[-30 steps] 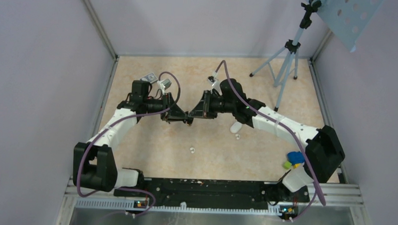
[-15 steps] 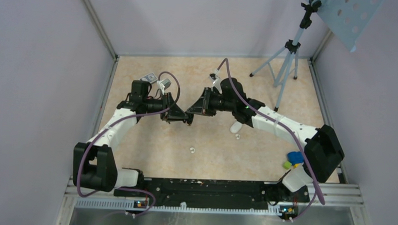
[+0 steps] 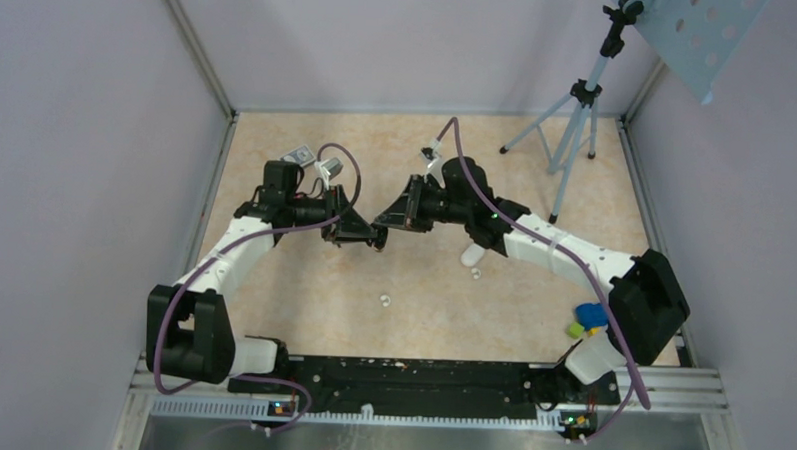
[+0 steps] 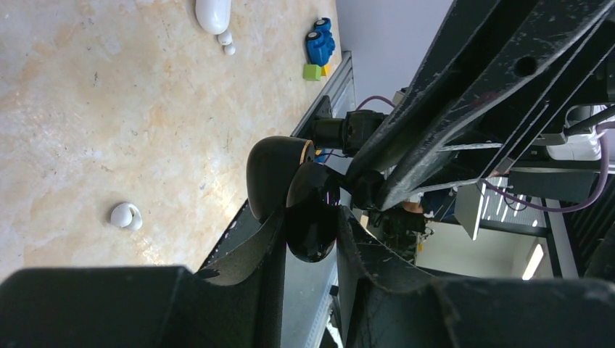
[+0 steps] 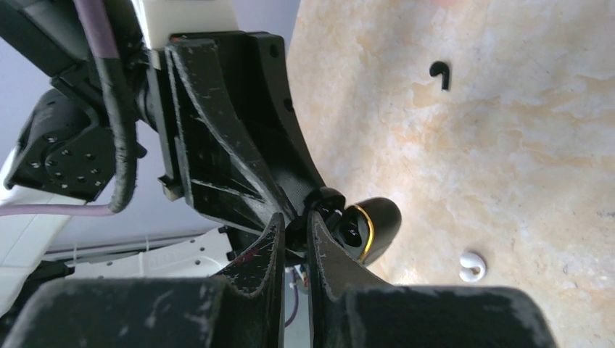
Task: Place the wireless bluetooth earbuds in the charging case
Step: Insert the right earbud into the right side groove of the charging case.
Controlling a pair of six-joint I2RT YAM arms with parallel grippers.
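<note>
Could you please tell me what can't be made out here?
Top view: black object hidden between left gripper and right gripper.
Right wrist: whether its fingers pinch anything; their tips hide it.
Left wrist: case cut off by top edge.
Top view: earbuds too small for detail.

Surface: beige marbled tabletop. At 4 o'clock of centre: charging case, earbud just beside at its 6 o'clock. second earbud, 7 o'clock, well apart. grey patterned box, 10 o'clock. tripod, 2 o'clock. blue toy, green block, 4 o'clock edge.
</note>
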